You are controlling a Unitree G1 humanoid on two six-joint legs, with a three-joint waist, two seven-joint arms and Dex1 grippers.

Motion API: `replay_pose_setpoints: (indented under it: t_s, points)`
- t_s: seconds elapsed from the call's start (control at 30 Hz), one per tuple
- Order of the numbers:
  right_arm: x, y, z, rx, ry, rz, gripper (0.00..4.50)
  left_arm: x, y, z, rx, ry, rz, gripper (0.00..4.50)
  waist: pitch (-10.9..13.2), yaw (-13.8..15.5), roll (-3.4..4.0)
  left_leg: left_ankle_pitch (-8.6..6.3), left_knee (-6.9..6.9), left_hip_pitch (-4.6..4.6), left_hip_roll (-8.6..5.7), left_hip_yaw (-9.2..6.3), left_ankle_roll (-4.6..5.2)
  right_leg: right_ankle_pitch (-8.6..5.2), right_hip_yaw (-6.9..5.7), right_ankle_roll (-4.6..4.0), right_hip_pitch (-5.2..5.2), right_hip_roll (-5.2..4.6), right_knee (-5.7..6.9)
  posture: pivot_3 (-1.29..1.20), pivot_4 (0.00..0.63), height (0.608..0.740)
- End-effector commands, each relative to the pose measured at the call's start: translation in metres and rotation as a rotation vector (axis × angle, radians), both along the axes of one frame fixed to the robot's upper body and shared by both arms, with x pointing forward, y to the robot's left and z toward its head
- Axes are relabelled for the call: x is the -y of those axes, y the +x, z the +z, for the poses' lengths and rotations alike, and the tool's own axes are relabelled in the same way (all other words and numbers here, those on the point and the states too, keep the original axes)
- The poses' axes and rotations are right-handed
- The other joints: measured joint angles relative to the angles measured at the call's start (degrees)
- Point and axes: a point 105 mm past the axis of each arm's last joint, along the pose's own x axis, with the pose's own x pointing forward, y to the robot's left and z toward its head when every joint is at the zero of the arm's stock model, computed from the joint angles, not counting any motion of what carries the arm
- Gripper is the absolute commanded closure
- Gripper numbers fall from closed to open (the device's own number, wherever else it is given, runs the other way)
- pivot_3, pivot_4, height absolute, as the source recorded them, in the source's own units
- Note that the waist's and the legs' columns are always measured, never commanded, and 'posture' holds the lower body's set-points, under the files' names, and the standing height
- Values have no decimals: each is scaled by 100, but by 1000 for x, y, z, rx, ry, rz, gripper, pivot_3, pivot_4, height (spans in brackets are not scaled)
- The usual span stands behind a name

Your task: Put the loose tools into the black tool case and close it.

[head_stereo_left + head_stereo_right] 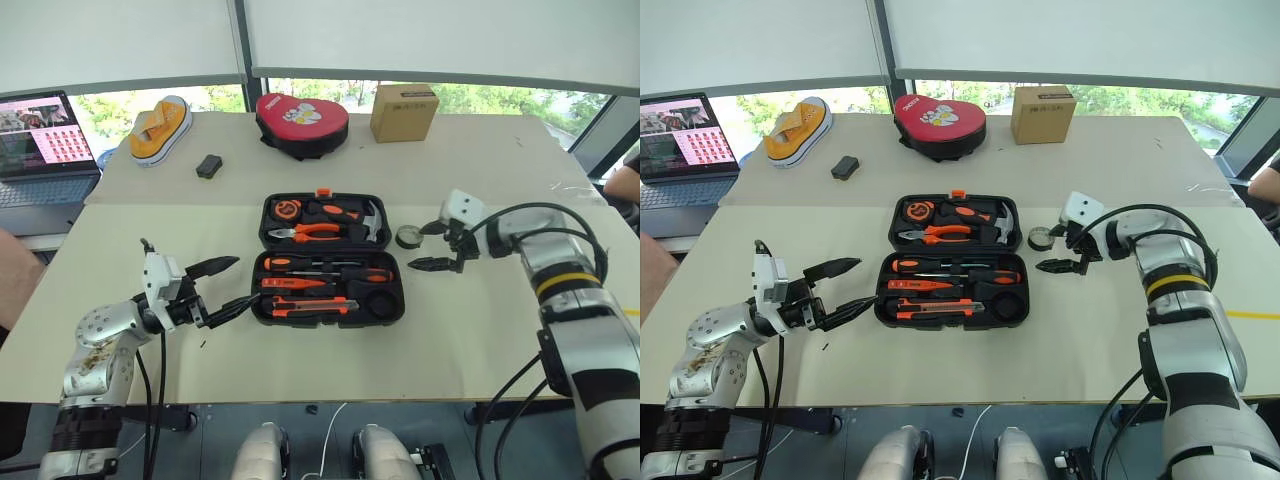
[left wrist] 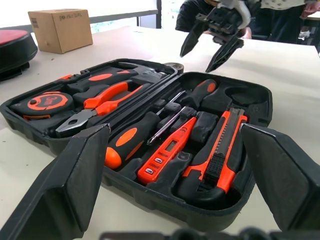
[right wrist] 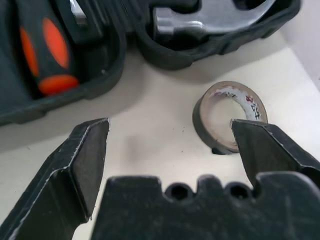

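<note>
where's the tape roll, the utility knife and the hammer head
tape roll [image 3: 227, 116]: right wrist view, on its dark outer wall.
utility knife [image 2: 220, 152]: left wrist view, on its orange-black body.
hammer head [image 3: 210, 17]: right wrist view, on its bare metal.

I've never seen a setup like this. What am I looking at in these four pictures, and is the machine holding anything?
It is a two-armed robot at a table. Two pictures come from cameras in its head, two from cameras on its wrists. An open black tool case lies before it, with screwdrivers and a utility knife already seated. A small tape roll lies loose on the table beside the case. The left claw and right claw are both open and hold nothing; the right one hangs close to the roll.
</note>
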Motion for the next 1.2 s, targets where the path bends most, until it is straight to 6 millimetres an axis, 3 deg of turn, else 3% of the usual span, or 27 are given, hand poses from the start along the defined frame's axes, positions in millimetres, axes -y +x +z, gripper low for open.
replay_pose_setpoints:
  t_s: [0.03,0.1,0.47,0.57,0.77,0.87,1.03,1.13,1.2]
  points:
    - [-11,9,2,42,-59,14,252,0,-5,5,44,26,-3,11,0,-12,1,0,0,1,1,0,-1,0,-1,0,0,0,3,0,150,740]
    - [-15,11,-3,21,-77,0,687,0,-5,3,43,41,-7,0,0,-23,1,1,0,1,2,1,-2,0,0,0,-1,1,6,0,150,740]
    - [-23,27,-8,60,-157,-120,4462,4,-1,8,47,89,-51,0,1,-30,3,7,0,4,1,0,-12,1,0,-1,-6,-1,23,0,150,740]
    - [-24,27,1,78,-116,-100,4489,6,0,9,50,89,-56,0,2,-32,3,7,0,4,0,1,-12,1,0,-1,-6,0,23,0,150,740]
    - [-10,10,49,54,-6,38,4489,6,-4,15,88,114,-99,0,10,-18,14,6,0,1,-2,3,-12,1,0,-1,-8,-3,20,0,150,740]
    - [-29,-15,63,-74,144,230,4489,9,-11,13,74,134,-153,0,10,-59,14,6,-1,3,3,2,-11,0,0,-1,-8,3,20,0,150,740]
    - [-69,-79,36,-313,213,445,4489,14,-19,5,43,156,-197,0,10,-61,15,1,-9,7,22,-22,-14,1,-13,-2,-3,7,29,0,150,740]
    - [-78,-94,23,-357,214,433,4489,17,-19,3,36,149,-197,0,11,-14,15,1,-4,-1,15,-19,-14,0,-9,-2,-12,-1,26,0,150,740]
    - [-78,-99,4,-375,159,392,4489,19,-21,1,30,147,-201,0,11,0,15,1,0,-1,8,-16,-14,1,-6,-2,-13,-5,26,0,150,740]
